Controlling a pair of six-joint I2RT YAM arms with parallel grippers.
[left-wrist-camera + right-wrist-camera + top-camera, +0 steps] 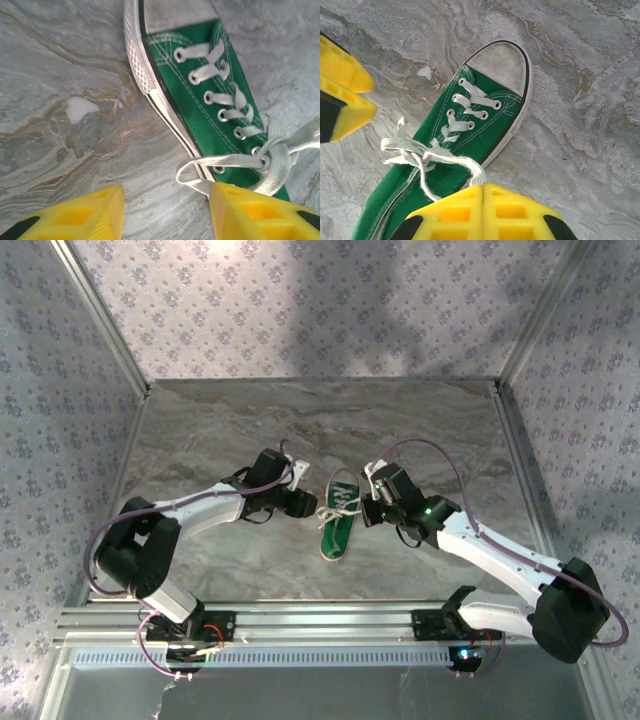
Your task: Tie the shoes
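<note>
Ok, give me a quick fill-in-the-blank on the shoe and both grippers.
1. The sneaker is made of ___ canvas.
2. The left gripper is ___, with nothing between its fingers.
3. The right gripper is ___ on a white lace.
Missing words: green; open; shut.

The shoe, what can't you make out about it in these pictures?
Heel of the shoe: left wrist view, cut off at the bottom-right corner.
Lace end: right wrist view, runs behind the shut right gripper; pinched or not, cannot tell.
Knot: top view, too small to judge whether it is tied.
</note>
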